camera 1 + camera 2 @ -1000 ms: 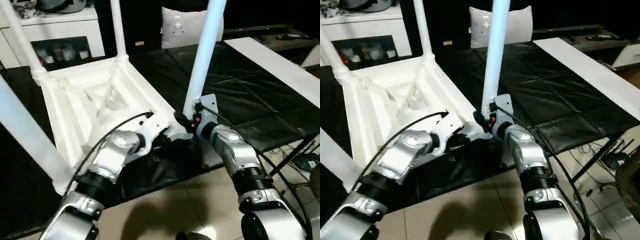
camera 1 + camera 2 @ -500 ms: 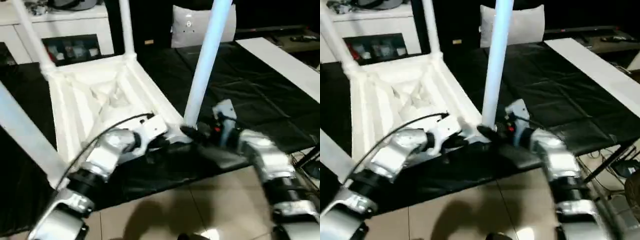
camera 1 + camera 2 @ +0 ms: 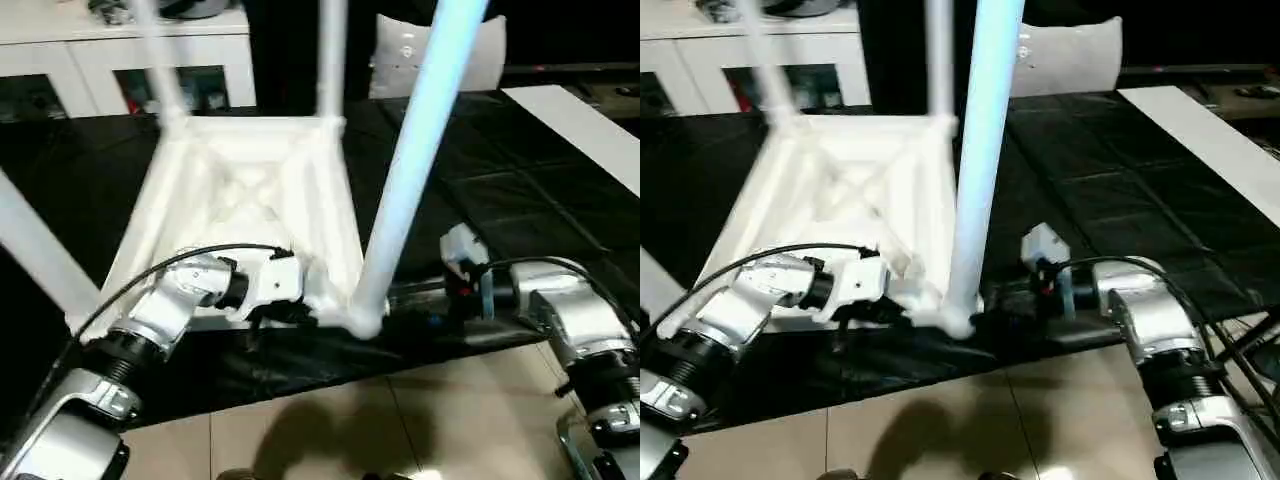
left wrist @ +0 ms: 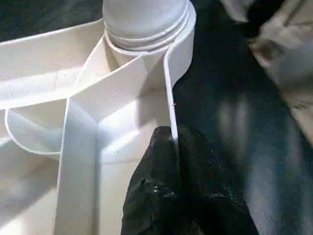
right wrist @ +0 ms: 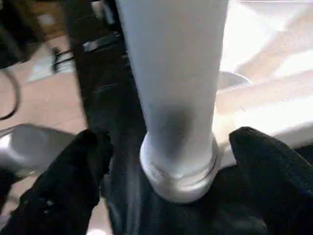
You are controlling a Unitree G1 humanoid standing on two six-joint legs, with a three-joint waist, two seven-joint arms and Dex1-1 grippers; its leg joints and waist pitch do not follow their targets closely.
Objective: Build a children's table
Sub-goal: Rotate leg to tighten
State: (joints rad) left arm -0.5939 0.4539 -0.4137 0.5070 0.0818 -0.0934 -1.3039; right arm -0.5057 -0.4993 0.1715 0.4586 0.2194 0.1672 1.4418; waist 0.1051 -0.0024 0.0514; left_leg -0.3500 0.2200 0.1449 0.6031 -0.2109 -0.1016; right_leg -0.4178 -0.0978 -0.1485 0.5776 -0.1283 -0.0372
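Tabletop: the white plastic rectangular tabletop with ribbed underside lies upside down on the black padded mat, in the centre-left of the head views.
Near leg: a long white tube leg stands in the round corner socket at the lower centre of the frame and rises out of the top edge.
Other legs: two more white legs stand at the far corners in the upper part, and a fourth crosses the left edge; their sockets are blurred, so how well they are seated I cannot say.
Left gripper: the left gripper is pinched closed on the thin side wall of the tabletop, just beside the near socket.
Right gripper: the right gripper stands wide, one black finger on each side of the near leg, apparently not pressing it.
Progress: all four legs seem to be in place, so the task looks almost done.
Left to do: probably to check the fit and to turn the table onto its legs.
Background: a white cabinet with glass doors is at the upper left.
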